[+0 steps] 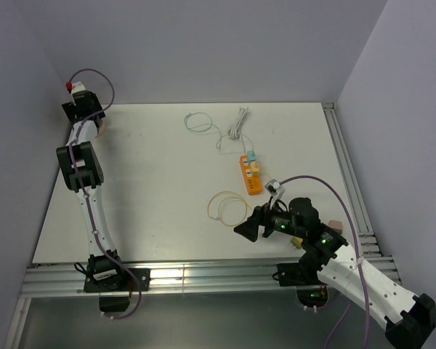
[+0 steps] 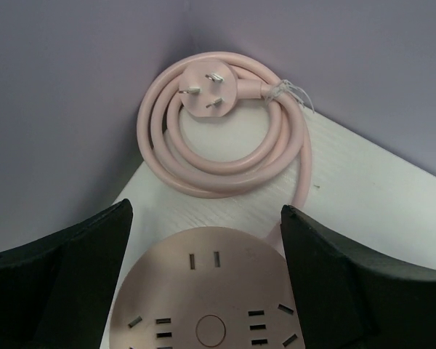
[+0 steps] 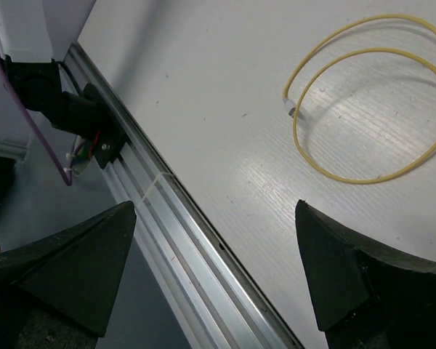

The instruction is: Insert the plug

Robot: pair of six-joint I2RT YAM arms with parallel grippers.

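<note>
A pink round socket block (image 2: 203,291) lies in the table's far left corner. Its pink cord (image 2: 221,156) is coiled behind it, and its three-pin plug (image 2: 209,94) lies pins-up on the coil. My left gripper (image 2: 207,240) is open, with one finger on each side of the block, not touching it; in the top view it (image 1: 94,122) is at that corner. An orange power strip (image 1: 251,174) lies right of centre with a small light blue plug (image 1: 274,187) at its far end. My right gripper (image 1: 245,229) is open and empty over the table's front edge (image 3: 203,218).
A yellow cable loop (image 1: 227,207) lies near the right gripper and also shows in the right wrist view (image 3: 363,109). A white cable (image 1: 236,125) and a pale green cable (image 1: 198,122) lie at the back. Aluminium rails (image 1: 203,275) run along the front, and walls close the left corner.
</note>
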